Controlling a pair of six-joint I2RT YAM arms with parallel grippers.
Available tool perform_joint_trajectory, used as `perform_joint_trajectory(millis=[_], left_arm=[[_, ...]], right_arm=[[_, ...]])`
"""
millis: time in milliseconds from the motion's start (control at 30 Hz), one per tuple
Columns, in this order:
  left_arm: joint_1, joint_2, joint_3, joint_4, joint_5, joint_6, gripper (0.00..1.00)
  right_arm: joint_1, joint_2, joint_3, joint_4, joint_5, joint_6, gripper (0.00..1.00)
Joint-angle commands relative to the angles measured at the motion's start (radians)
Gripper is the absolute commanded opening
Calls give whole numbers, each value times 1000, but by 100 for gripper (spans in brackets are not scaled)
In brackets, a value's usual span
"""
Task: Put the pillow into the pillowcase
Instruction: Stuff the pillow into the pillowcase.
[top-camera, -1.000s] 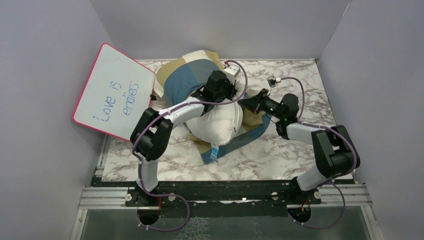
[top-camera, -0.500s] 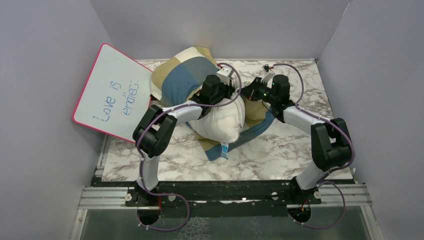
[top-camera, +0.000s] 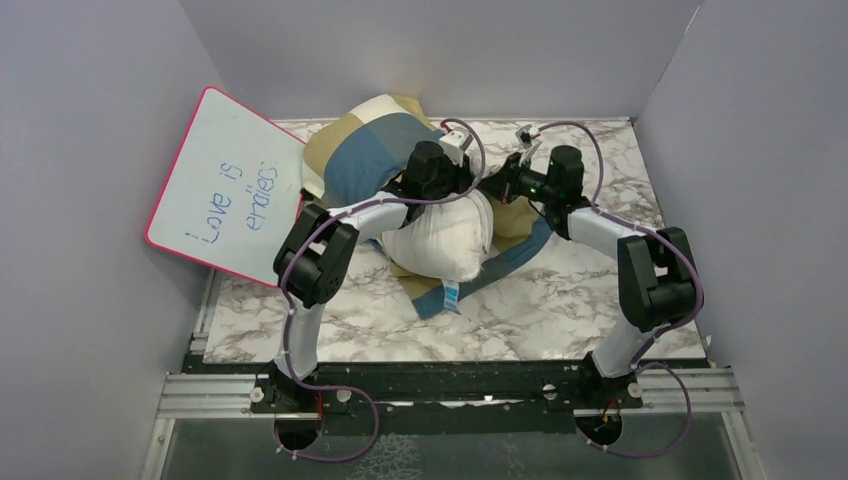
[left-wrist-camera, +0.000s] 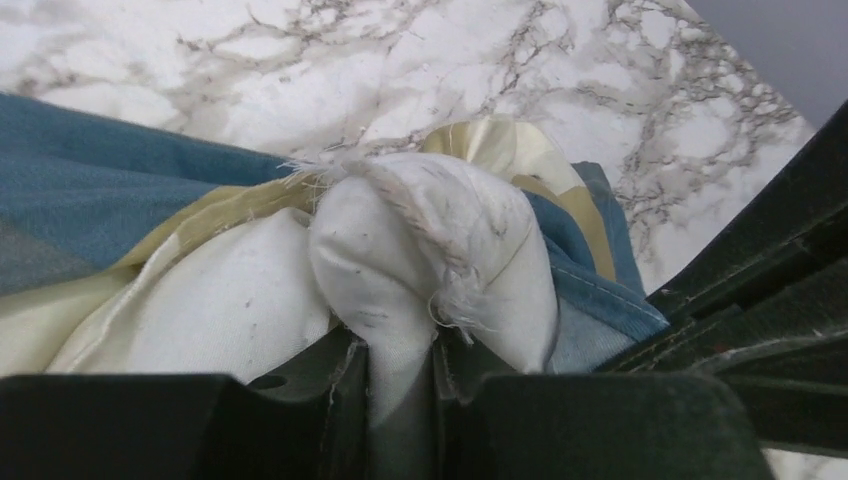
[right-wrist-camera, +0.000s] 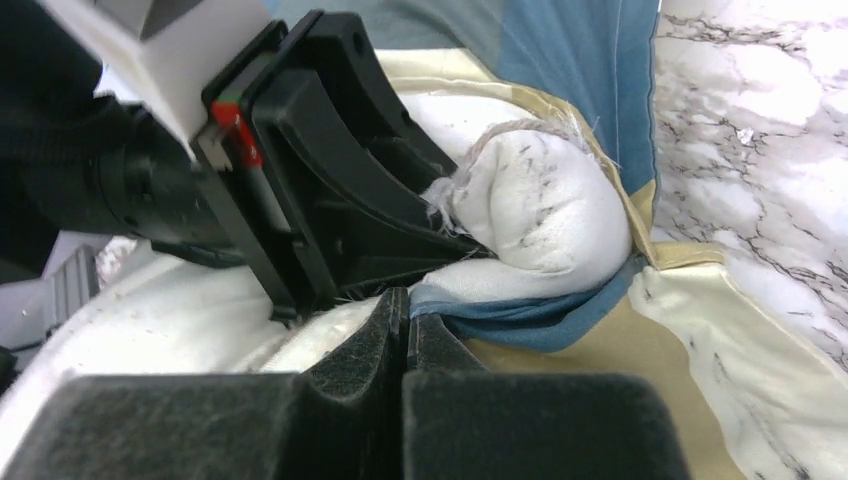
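Note:
The white pillow (top-camera: 440, 245) lies mid-table, its far end inside the checked blue, tan and cream pillowcase (top-camera: 365, 150). My left gripper (top-camera: 470, 186) is shut on a frayed white corner of the pillow (left-wrist-camera: 430, 240), pinched between its fingers (left-wrist-camera: 345, 385). Blue and cream pillowcase (left-wrist-camera: 100, 190) cloth bunches around that corner. My right gripper (top-camera: 500, 188) sits right beside it, shut on the blue hem of the pillowcase (right-wrist-camera: 530, 320) just under the pillow corner (right-wrist-camera: 540, 210). The left gripper (right-wrist-camera: 330, 170) fills the right wrist view's upper left.
A pink-rimmed whiteboard (top-camera: 225, 185) with handwriting leans at the left wall. Grey walls close in the back and both sides. The marble table (top-camera: 600, 290) shows bare at the front and right. The arms' cables loop over the pillow's far end.
The right gripper has moved toward the back of the table, swinging left to meet the left. The pillow and pillowcase shifted back with it.

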Motion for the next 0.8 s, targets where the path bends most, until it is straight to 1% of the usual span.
perform_joint_trajectory(millis=[0, 67, 100, 133, 233, 300, 367, 500, 567, 667, 700, 733, 767], left_arm=[[-7, 49, -115, -379, 225, -105, 30], [-7, -45, -108, -419, 207, -112, 46], [-7, -88, -88, -450, 202, -113, 52], [-5, -124, -66, -477, 201, -116, 56], [-3, -224, -3, -506, 216, -154, 66], [-2, -268, 44, -493, 233, -195, 71], [-2, -296, 89, -487, 230, -227, 74], [-2, -329, 140, -479, 215, -267, 78], [-2, -347, 135, -465, 196, -268, 79], [-3, -371, 139, -469, 129, -239, 79], [-3, -374, 144, -470, 105, -228, 79], [-4, -376, 153, -476, 81, -219, 76], [-7, -373, 172, -492, 60, -205, 70]], right_arm=[[19, -78, 2, 320, -112, -86, 0], [19, -81, -94, 387, -11, -28, 0], [19, -79, -132, 413, 40, -5, 0], [19, -68, -147, 431, 49, 10, 0], [19, -2, -103, 376, 36, 63, 0], [20, 19, -107, 391, 36, 86, 0], [20, 24, -123, 414, 56, 107, 0], [19, 30, -128, 403, 68, 121, 0], [19, 19, -136, 399, 75, 122, 0], [19, 9, -136, 394, 73, 127, 0], [18, 7, -135, 393, 71, 131, 0], [19, 5, -133, 393, 70, 137, 0], [19, 2, -133, 393, 71, 141, 0]])
